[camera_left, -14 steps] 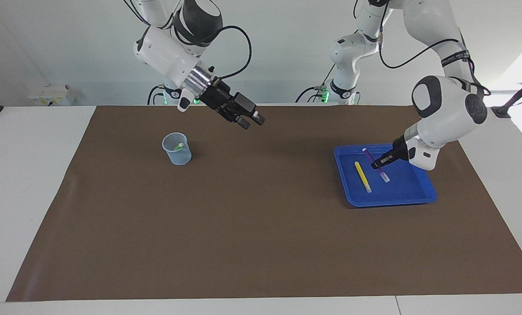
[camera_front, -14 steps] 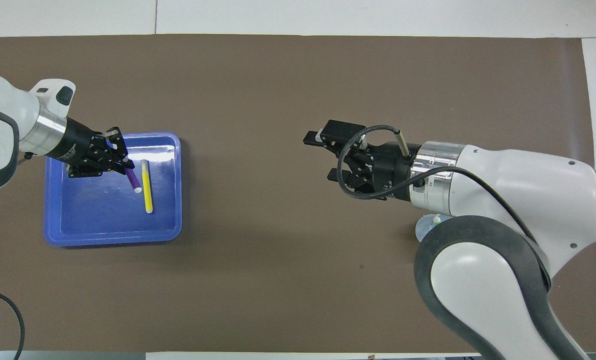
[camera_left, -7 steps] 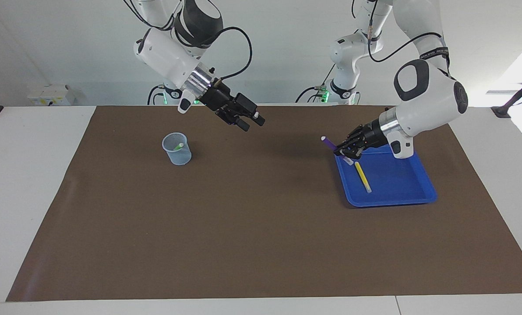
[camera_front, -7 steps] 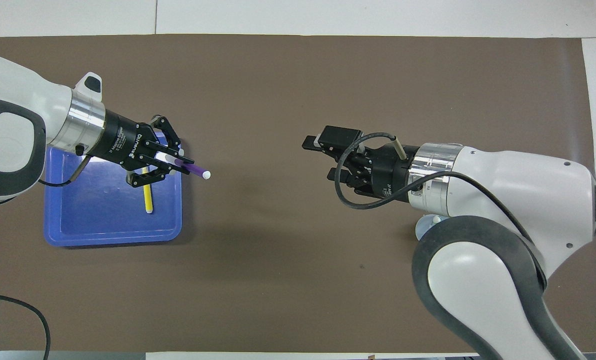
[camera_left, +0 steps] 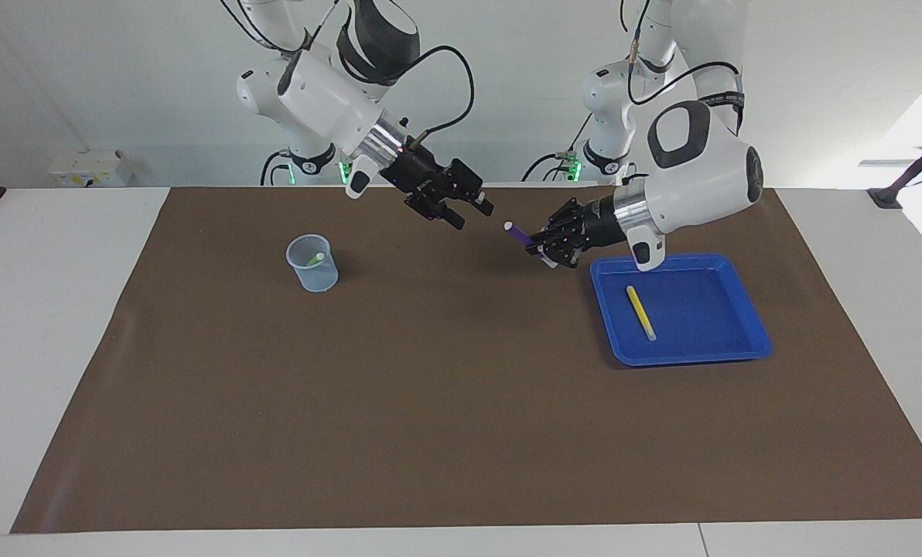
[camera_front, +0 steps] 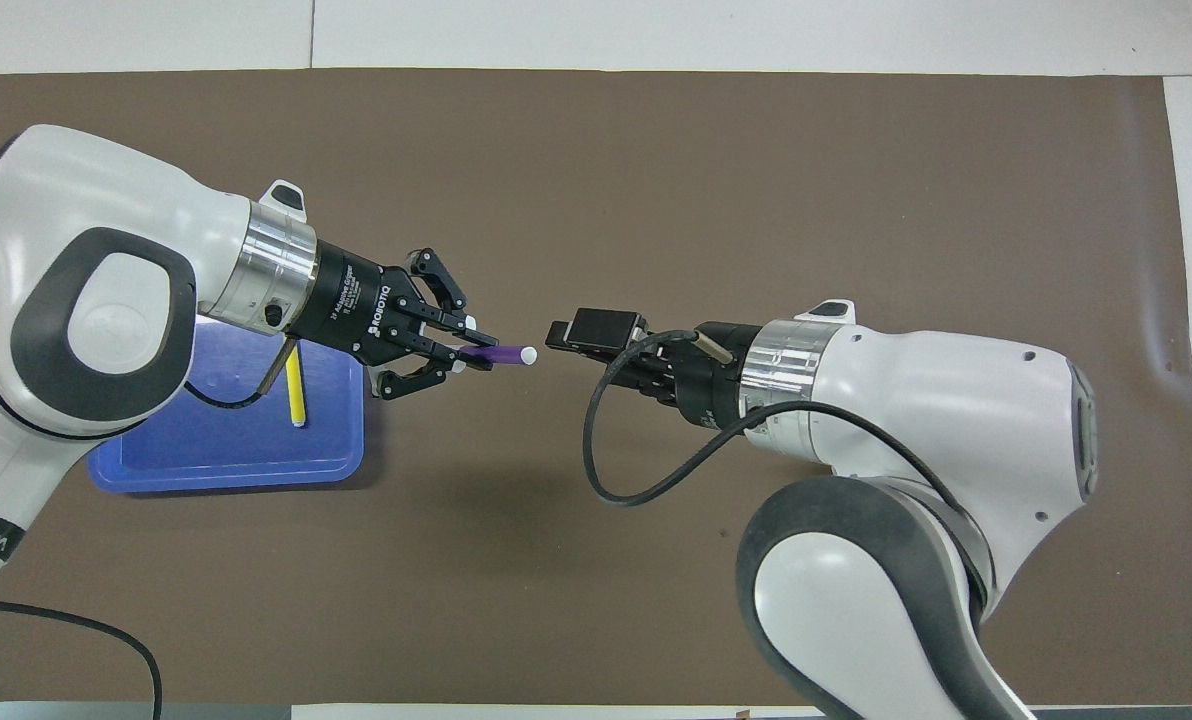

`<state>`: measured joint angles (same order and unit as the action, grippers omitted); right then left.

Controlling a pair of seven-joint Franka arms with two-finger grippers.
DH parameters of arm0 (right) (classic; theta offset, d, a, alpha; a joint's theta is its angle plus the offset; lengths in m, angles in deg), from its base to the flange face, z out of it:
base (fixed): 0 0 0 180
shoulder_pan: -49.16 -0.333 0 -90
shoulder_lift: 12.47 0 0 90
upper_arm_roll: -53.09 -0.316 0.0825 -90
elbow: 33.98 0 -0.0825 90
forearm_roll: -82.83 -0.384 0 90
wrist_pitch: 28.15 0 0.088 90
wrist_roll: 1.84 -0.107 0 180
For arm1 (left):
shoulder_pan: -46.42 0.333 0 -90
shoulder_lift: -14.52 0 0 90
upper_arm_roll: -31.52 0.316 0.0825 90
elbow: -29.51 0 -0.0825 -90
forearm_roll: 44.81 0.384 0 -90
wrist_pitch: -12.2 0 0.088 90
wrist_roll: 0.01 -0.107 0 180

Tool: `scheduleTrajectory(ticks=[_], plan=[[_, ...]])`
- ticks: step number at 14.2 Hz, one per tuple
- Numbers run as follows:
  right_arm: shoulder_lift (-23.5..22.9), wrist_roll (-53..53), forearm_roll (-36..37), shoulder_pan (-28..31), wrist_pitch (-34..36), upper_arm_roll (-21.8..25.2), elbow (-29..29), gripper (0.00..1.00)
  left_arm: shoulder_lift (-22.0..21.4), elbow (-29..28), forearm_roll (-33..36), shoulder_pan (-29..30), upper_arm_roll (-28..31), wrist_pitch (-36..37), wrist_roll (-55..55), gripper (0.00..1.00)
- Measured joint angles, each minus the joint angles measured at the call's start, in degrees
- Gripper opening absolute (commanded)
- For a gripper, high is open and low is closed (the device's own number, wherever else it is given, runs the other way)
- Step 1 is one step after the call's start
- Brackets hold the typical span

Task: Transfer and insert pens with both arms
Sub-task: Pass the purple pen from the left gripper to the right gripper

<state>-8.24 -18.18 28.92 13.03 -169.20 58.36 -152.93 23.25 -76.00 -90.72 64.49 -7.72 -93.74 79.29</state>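
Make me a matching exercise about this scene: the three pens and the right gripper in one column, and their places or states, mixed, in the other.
1. purple pen
2. yellow pen
3. green pen
4. right gripper

A. lying in the blue tray
B. open, over the brown mat
C. inside the clear cup
D. held by the left gripper

Pairs: 1-D, 2-A, 3-C, 4-B

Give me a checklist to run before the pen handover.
1. Left gripper shut on purple pen: ok.
2. Pen's free end points at right gripper: ok.
3. Right gripper open: ok.
4. Right gripper around the pen: not ok, a gap lies between them.
5. Cup upright, green pen inside: ok.
6. Yellow pen lies in tray: ok.
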Motion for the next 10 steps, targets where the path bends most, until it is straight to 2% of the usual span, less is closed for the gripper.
scheduleTrajectory(ticks=[4, 7, 10], plan=[[-0.47, 1.08, 2.20, -0.07, -0.17, 0.04, 0.13, 0.72, -4.48, -5.62, -6.96, -0.83, -0.52, -3.87, 0.74, 0.00], [-0.60, 1.11, 2.24, -0.07, -0.35, 0.04, 0.46, 0.62, -7.65, -8.83, -8.78, -3.03, -0.57, -7.70, 2.11, 0.00], [-0.62, 1.13, 2.50, -0.11, -0.38, 0.04, 0.48, 0.62, -9.25, -10.18, -9.79, -3.79, -0.57, -9.39, 2.86, 0.00]])
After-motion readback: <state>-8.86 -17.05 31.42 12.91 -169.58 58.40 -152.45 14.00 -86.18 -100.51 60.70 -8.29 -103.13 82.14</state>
